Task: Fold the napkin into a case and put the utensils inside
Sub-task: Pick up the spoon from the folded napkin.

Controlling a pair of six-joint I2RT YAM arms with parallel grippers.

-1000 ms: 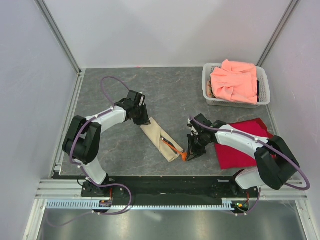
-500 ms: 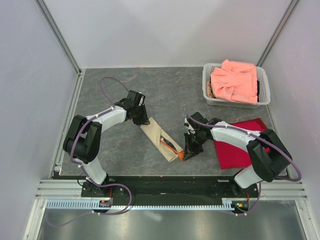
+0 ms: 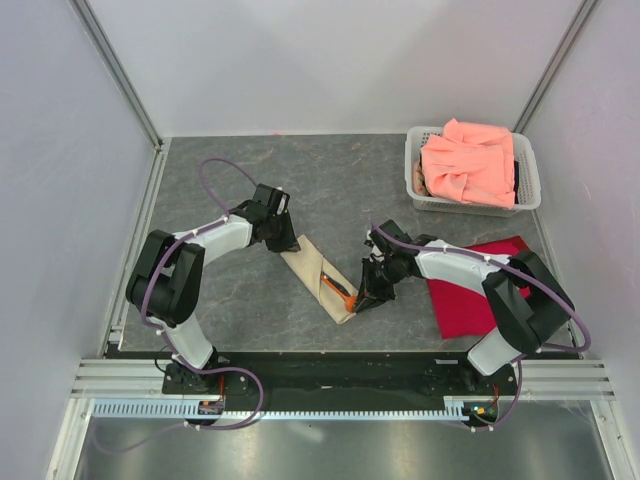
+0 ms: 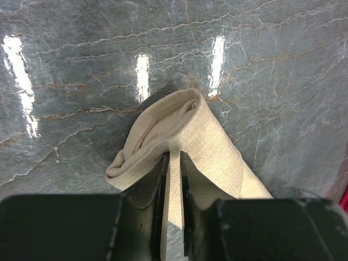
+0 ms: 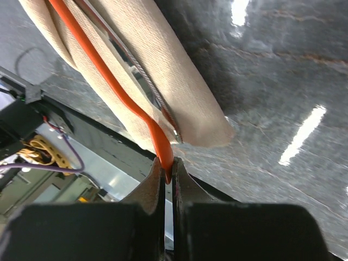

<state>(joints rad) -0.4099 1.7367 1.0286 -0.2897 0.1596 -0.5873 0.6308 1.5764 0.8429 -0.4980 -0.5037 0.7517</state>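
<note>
Both are clenched: left jaws on the bunched end of the case, right jaws on the bowl end of the spoon; a red cloth lies behind the right jaws.

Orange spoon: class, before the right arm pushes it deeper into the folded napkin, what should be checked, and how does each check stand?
1. Right gripper shut on orange spoon at its bowl: ok.
2. Left gripper pinching the case at its far end: ok.
3. Thin dark utensil lies in the pocket beside the spoon: ok.
4. Spoon handle's depth inside: cannot tell, hidden.
5. Red cloth apart from the case: ok.
</note>
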